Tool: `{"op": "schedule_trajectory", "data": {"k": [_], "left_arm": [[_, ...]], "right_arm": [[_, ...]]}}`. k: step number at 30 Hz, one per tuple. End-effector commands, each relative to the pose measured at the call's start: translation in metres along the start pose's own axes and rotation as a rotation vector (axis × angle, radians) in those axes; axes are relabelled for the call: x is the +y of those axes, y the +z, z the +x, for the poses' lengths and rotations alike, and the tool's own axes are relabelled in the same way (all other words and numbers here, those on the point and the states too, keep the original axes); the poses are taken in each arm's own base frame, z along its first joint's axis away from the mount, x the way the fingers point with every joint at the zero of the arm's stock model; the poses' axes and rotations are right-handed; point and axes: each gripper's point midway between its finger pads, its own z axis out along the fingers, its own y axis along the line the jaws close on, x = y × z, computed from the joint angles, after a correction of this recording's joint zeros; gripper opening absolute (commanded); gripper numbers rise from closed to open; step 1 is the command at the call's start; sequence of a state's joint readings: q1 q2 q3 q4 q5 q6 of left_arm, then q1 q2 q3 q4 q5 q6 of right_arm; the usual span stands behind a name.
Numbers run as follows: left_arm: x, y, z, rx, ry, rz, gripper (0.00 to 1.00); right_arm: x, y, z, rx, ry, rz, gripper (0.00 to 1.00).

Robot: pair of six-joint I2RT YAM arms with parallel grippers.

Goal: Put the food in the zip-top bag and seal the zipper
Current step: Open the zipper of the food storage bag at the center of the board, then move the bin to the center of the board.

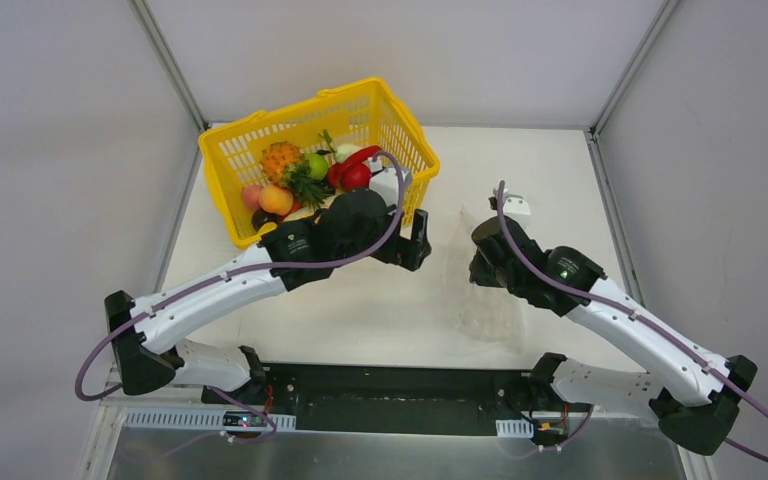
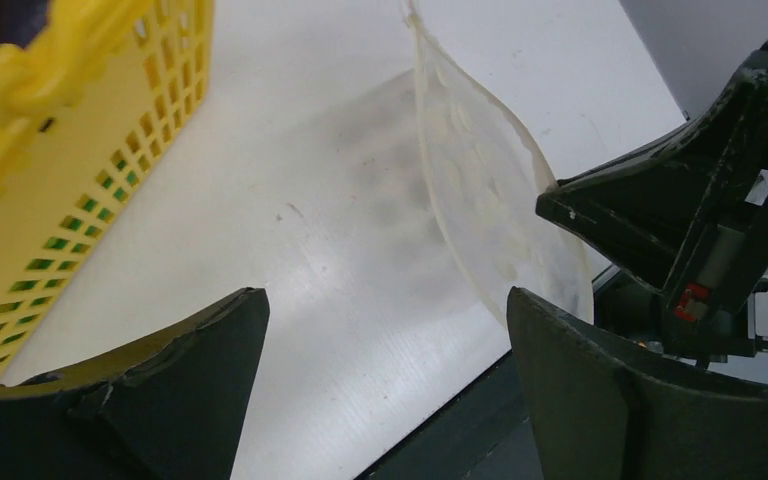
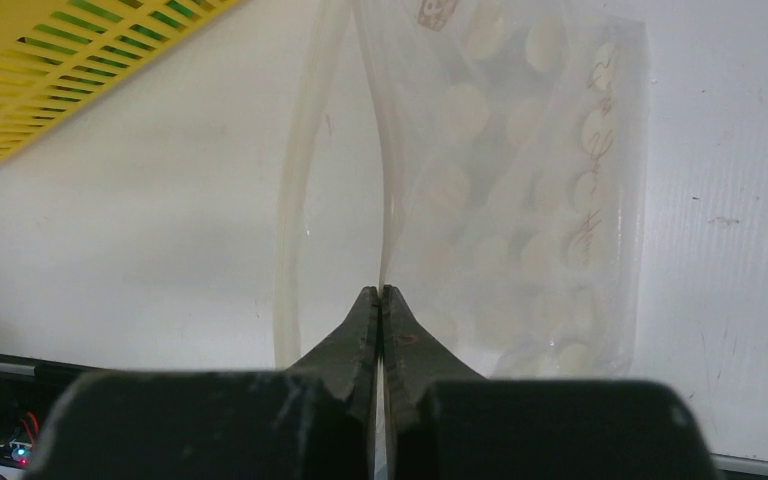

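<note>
The food [image 1: 305,175] lies piled in the yellow mesh basket [image 1: 235,160]: a red piece [image 1: 355,176], a green round fruit [image 1: 317,165] and an orange piece [image 1: 275,200]. The clear dotted zip-top bag [image 1: 488,300] lies right of centre, its mouth lifted. My right gripper [image 1: 477,265] is shut on one lip of the zipper [image 3: 385,190]; in the right wrist view my right gripper [image 3: 380,292] pinches that lip, and the other lip [image 3: 295,200] bows away, so the bag [image 3: 530,200] gapes. My left gripper [image 2: 385,300] is open and empty, between basket and bag [image 2: 480,190].
The basket's near right corner [image 2: 60,180] is close beside my left gripper [image 1: 417,245]. The small white object [image 1: 516,206] just beyond the bag is the camera housing on my right wrist. The black base rail [image 1: 400,395] runs along the near edge. Grey walls enclose the table.
</note>
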State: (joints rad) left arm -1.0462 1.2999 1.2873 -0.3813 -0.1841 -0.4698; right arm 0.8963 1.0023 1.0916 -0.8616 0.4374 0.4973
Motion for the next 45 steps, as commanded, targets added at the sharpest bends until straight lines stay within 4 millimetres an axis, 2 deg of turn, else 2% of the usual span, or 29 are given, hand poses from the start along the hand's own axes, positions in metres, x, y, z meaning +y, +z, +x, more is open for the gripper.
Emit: {"op": "schedule_trajectory", "data": {"k": [1, 5, 10, 15, 18, 23, 24, 30, 34, 37, 43, 45], "left_arm": [[0.02, -0.035, -0.043, -0.087, 0.044, -0.042, 0.92], [0.052, -0.057, -0.078, -0.161, 0.04, -0.115, 0.96], [0.092, -0.069, -0.109, -0.172, 0.044, -0.199, 0.99], [0.144, -0.058, -0.121, -0.093, 0.058, -0.31, 0.99], [0.174, -0.046, -0.109, 0.016, 0.046, -0.355, 0.99], [0.225, -0.036, -0.069, 0.179, 0.033, -0.533, 0.99], [0.228, -0.036, -0.06, 0.211, 0.03, -0.545, 0.98], [0.22, -0.037, -0.004, 0.366, 0.056, -0.44, 0.94], [0.215, -0.042, 0.026, 0.456, 0.045, -0.402, 0.93], [0.2, -0.041, 0.039, 0.498, 0.043, -0.338, 0.91], [0.164, -0.031, 0.05, 0.498, 0.009, -0.247, 0.91], [0.157, -0.027, 0.05, 0.499, 0.012, -0.223, 0.91]], "right_arm": [[0.004, -0.004, -0.005, -0.028, 0.029, -0.039, 0.0], [0.004, -0.007, -0.006, -0.033, 0.034, -0.05, 0.0], [0.004, -0.009, -0.005, -0.034, 0.043, -0.062, 0.0], [0.007, -0.011, -0.004, -0.036, 0.056, -0.088, 0.0], [0.008, -0.012, -0.003, -0.031, 0.054, -0.099, 0.0], [0.006, -0.014, 0.001, -0.022, 0.054, -0.107, 0.0], [0.006, -0.014, 0.002, -0.023, 0.054, -0.109, 0.0], [0.004, -0.013, 0.005, -0.025, 0.055, -0.117, 0.0], [0.007, -0.011, 0.006, -0.022, 0.054, -0.129, 0.0], [0.009, -0.01, 0.007, -0.018, 0.055, -0.134, 0.0], [0.009, -0.01, 0.007, -0.02, 0.055, -0.137, 0.0], [0.01, -0.01, 0.006, -0.024, 0.059, -0.139, 0.0]]}}
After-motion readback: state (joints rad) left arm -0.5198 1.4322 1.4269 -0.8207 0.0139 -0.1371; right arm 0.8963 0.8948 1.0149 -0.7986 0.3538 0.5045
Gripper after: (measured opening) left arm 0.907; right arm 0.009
